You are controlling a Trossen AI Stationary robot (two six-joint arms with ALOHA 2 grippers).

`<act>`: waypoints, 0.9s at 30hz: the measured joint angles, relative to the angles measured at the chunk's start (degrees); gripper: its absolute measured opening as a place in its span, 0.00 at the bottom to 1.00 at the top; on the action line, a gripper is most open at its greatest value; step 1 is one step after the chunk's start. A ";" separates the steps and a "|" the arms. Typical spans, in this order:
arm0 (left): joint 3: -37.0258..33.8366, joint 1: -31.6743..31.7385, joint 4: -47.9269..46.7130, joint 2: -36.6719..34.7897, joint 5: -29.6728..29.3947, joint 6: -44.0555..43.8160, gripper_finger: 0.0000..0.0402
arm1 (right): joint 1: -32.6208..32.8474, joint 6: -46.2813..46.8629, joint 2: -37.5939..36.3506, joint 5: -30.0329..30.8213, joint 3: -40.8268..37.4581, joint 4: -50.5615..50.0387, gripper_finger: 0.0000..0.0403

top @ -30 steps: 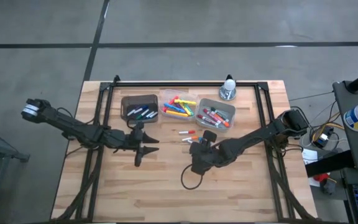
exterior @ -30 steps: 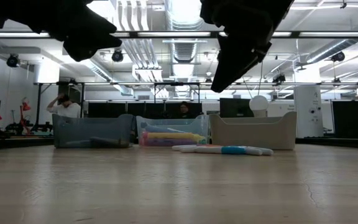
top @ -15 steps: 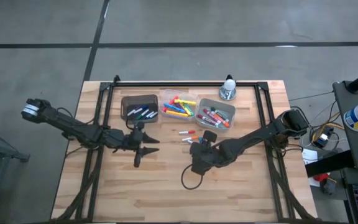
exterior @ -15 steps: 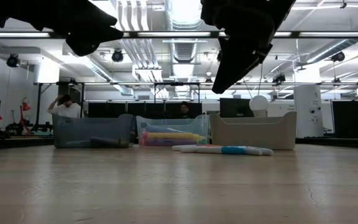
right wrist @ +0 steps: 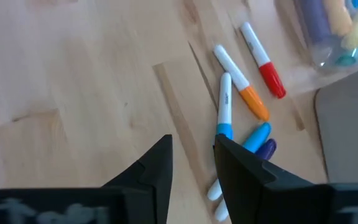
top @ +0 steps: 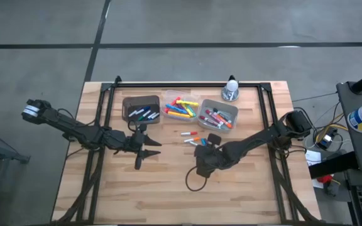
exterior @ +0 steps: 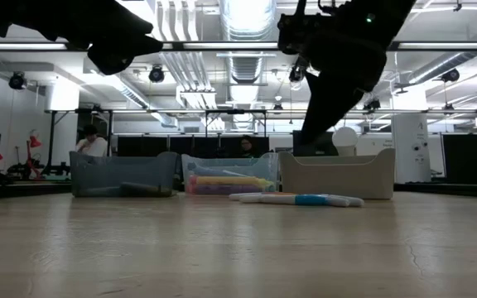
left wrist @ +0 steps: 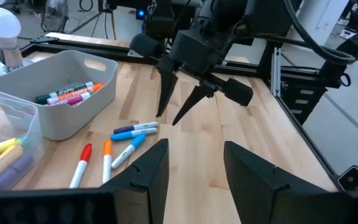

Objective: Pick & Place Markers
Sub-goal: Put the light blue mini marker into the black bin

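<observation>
Over at about 9 o'clock from the loose markers [top: 191, 137], the left gripper [top: 144, 152] just hangs with its claw partly open and empty, while at roughly 5 o'clock from them the right gripper [top: 201, 164] hovers above the table [top: 244, 188] with a narrow gap, holding nothing. They're light, stiff and probably slick and roll-prone, so I'd pinch one mid-barrel, across its width.

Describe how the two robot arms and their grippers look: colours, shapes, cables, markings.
Both arms are black and slender, built of jointed segments. The left arm has a white band near its base end. The right arm has a bulky rounded joint at its base, and a black cable loops below its wrist. The left gripper has two broad, matte black fingers; the right gripper ends in two long, tapered black fingers.
</observation>
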 joint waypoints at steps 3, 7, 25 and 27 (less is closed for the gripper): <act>0.00 0.00 0.00 0.00 -0.02 0.23 0.37 | -0.01 2.40 0.00 0.16 -1.10 0.77 0.27; 0.00 0.00 -0.11 0.00 -0.04 -1.18 0.37 | -1.35 2.75 0.00 0.16 -3.17 5.10 0.27; 0.00 0.00 -0.15 0.00 -0.13 -0.89 0.37 | -9.44 -10.24 0.00 -3.85 -12.10 20.51 0.27; 0.00 0.00 -0.17 0.00 -0.13 -0.91 0.37 | -9.69 -10.26 0.00 -3.87 -12.65 20.94 0.27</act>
